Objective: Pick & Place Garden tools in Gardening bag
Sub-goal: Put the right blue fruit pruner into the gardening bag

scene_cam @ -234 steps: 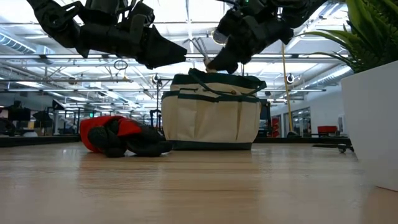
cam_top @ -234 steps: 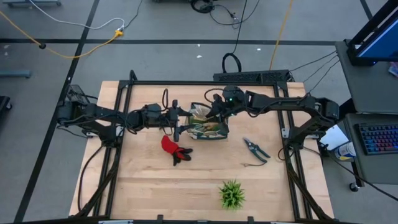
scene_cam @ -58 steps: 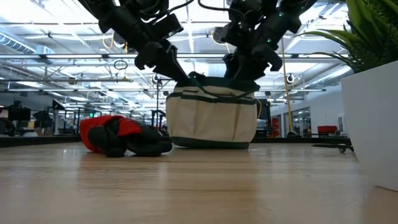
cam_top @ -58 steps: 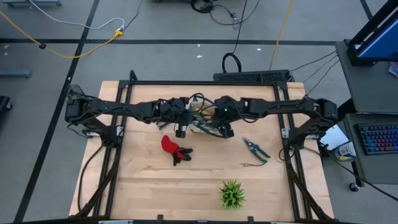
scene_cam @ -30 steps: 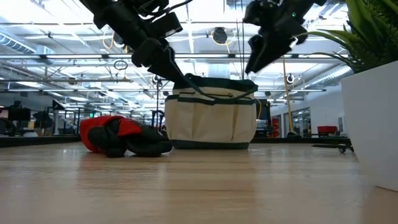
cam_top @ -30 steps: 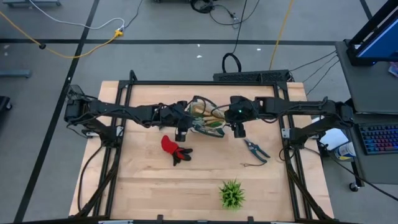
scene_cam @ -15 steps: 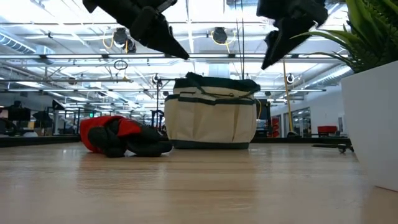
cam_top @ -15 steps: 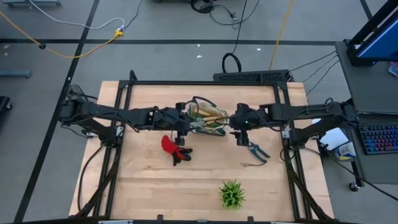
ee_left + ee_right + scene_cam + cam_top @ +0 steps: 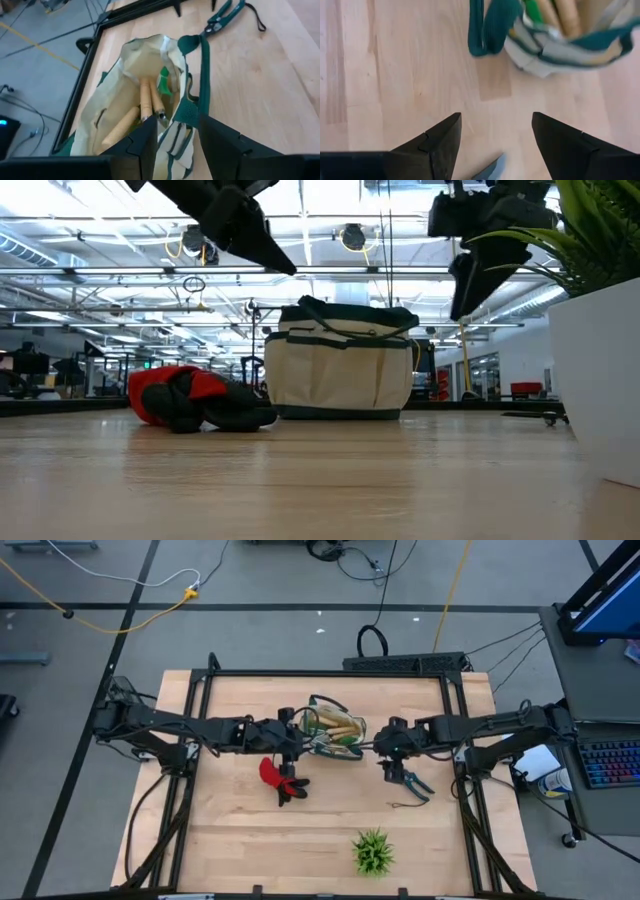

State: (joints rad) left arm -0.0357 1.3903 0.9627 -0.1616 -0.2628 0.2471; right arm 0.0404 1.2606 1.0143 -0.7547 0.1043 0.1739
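Observation:
The cream gardening bag point(image 9: 333, 733) with green trim stands upright on the table's middle, with wooden-handled tools point(image 9: 145, 102) inside. The red-and-black glove point(image 9: 280, 779) lies on the table near its left. The pruning shears point(image 9: 412, 779) lie flat to its right. My left gripper point(image 9: 291, 745) hangs open above the bag's left rim, clear of it point(image 9: 283, 266). My right gripper point(image 9: 388, 769) is open, pointing down above the table just left of the shears, whose tip point(image 9: 491, 171) shows between its fingers.
A green spiky plant point(image 9: 372, 852) in a white pot point(image 9: 595, 370) stands near the table's front edge, right of centre. A black frame point(image 9: 320, 673) borders the table's far side and both sides. Bare wood lies in front of the bag and the glove.
My right gripper has moved from beside the bag toward the table's right and near edge, sinking toward the shears and rolling about its own line. My left gripper has dipped to the bag's left rim and risen back above it. The bag stands still.

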